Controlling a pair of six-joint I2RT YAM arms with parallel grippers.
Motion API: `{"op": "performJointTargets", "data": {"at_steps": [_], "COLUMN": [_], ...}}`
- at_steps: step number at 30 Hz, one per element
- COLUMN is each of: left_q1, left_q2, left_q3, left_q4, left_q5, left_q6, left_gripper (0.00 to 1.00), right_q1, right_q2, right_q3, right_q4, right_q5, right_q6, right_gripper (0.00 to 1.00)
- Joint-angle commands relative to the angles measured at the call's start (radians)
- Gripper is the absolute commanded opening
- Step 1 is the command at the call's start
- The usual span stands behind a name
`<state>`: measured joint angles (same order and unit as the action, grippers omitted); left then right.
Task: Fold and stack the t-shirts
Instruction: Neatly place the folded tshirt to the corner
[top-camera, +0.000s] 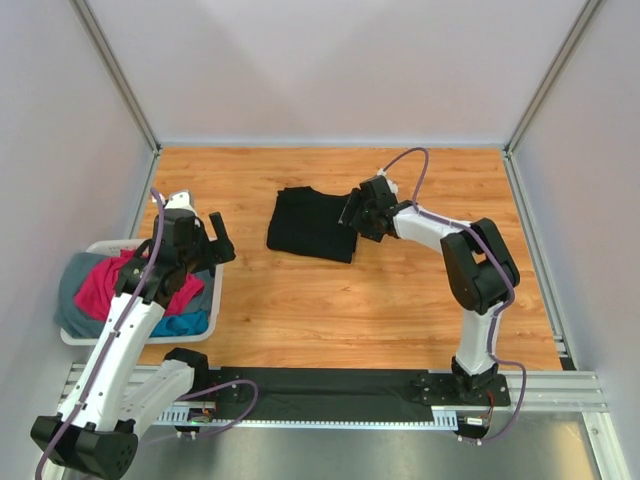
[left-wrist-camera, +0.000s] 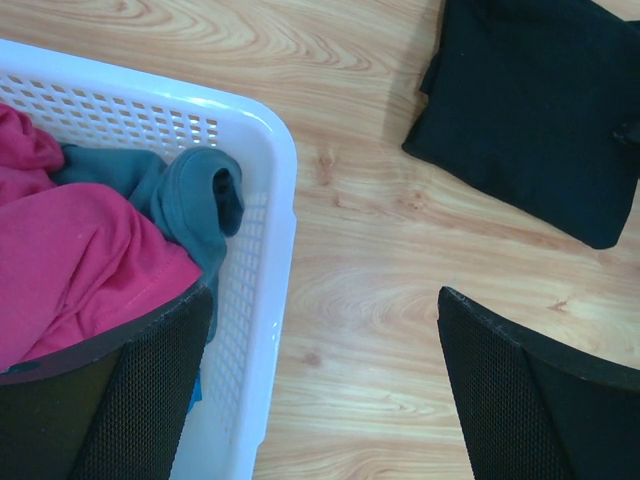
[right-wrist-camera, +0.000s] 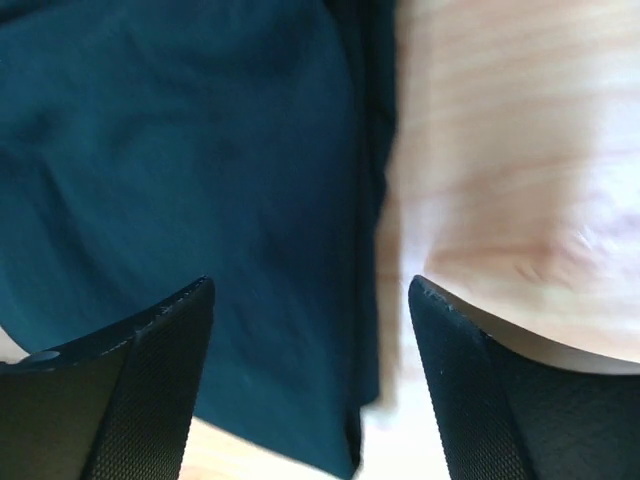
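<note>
Black t-shirt (top-camera: 308, 225), folded into a rough rectangle, lay flat on the wooden table (top-camera: 350, 300) toward the far middle in the top view; the right gripper (top-camera: 356, 214) sat at its right edge, low over the cloth, though from above I could not tell whether it touched. A white slotted basket (top-camera: 214, 300) stood at the table's left side; it held a pink t-shirt (top-camera: 150, 280) on top, a grey t-shirt (top-camera: 75, 290) bunched along its left side and a blue t-shirt (top-camera: 188, 323) at its near right corner. The left gripper (top-camera: 216, 236) hung above the basket's far right corner, spread and holding nothing.

From the left wrist, the left gripper (left-wrist-camera: 320, 300) stood with its jaws wide apart, one finger over the basket (left-wrist-camera: 285, 180) and the other over bare table (left-wrist-camera: 380, 250); only the basket's rim and wood lay between them. Inside, the pink t-shirt (left-wrist-camera: 80, 260) filled the left; the grey t-shirt (left-wrist-camera: 195, 200) (closer to teal-grey in this light) was rolled up against the wall beside it; the black t-shirt (left-wrist-camera: 540, 110) showed at the upper right, well apart from the basket.

From the right wrist the picture was blurred; the right gripper (right-wrist-camera: 310, 290) had its jaws fairly wide and straddled the edge of the black t-shirt (right-wrist-camera: 200, 180), one finger over cloth and the other over the table (right-wrist-camera: 520, 150); the jaws were clamped on nothing.
</note>
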<state>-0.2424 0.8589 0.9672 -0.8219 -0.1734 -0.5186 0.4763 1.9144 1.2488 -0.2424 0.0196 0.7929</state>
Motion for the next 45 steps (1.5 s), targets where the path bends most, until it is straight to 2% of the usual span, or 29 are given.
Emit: {"op": "performJointTargets", "data": {"at_steps": [1, 2, 3, 6, 12, 14, 17, 18, 21, 24, 29, 34, 40, 42, 44, 45], "left_q1": [-0.001, -0.001, -0.001, -0.001, -0.001, -0.001, -0.001, -0.001, -0.001, -0.001, -0.001, -0.001, -0.001, 0.0, 0.0, -0.001], "left_q2": [0.006, 0.008, 0.008, 0.009, 0.012, 0.017, 0.026, 0.028, 0.034, 0.034, 0.046, 0.072, 0.101, 0.109, 0.117, 0.127], "left_q3": [0.005, 0.007, 0.011, 0.022, 0.022, 0.021, 0.022, 0.024, 0.028, 0.027, 0.024, 0.031, 0.059, 0.076, 0.085, 0.091], "left_q4": [0.027, 0.026, 0.023, 0.017, 0.017, 0.018, 0.027, 0.024, 0.02, 0.02, 0.026, 0.017, -0.006, -0.013, -0.007, -0.008], "left_q5": [0.02, 0.011, 0.008, 0.005, -0.006, -0.005, -0.008, -0.009, -0.021, -0.034, -0.031, -0.061, -0.118, -0.129, -0.13, -0.13], "left_q6": [-0.004, -0.004, -0.001, 0.009, 0.015, 0.015, 0.015, 0.015, 0.019, 0.022, 0.025, 0.035, 0.034, 0.02, 0.005, -0.001], "left_gripper": [1.0, 1.0, 1.0, 1.0, 1.0, 1.0, 1.0, 1.0, 1.0, 1.0, 1.0, 1.0, 0.99, 1.0, 1.0, 1.0], "right_q1": [0.001, 0.001, -0.001, 0.001, -0.002, -0.01, -0.036, -0.048, -0.122, -0.206, -0.34, -0.444, -0.577, -0.607, -0.662, -0.676], "right_q2": [0.054, 0.078, 0.087, 0.124, 0.172, 0.193, 0.219, 0.222, 0.232, 0.248, 0.339, 0.451, 0.531, 0.551, 0.586, 0.594], "right_q3": [0.083, 0.086, 0.089, 0.113, 0.173, 0.193, 0.221, 0.236, 0.274, 0.34, 0.588, 0.825, 0.89, 0.948, 1.001, 1.047], "right_q4": [0.075, 0.077, 0.081, 0.048, -0.049, -0.064, -0.057, -0.052, -0.051, -0.101, -0.239, -0.428, -0.456, -0.488, -0.523, -0.531], "right_q5": [0.006, 0.005, 0.009, 0.028, 0.097, 0.098, 0.071, 0.051, 0.004, -0.006, -0.05, -0.021, 0.046, 0.002, -0.111, -0.103], "right_q6": [0.045, 0.049, 0.06, 0.071, 0.045, 0.035, 0.005, -0.003, -0.053, -0.169, -0.371, -0.559, -0.679, -0.703, -0.693, -0.692], "right_gripper": [0.79, 0.77, 0.71, 0.66, 0.65, 0.6, 0.36, 0.2, 0.0, 0.0, 0.0, 0.0, 0.0, 0.0, 0.0, 0.0]}}
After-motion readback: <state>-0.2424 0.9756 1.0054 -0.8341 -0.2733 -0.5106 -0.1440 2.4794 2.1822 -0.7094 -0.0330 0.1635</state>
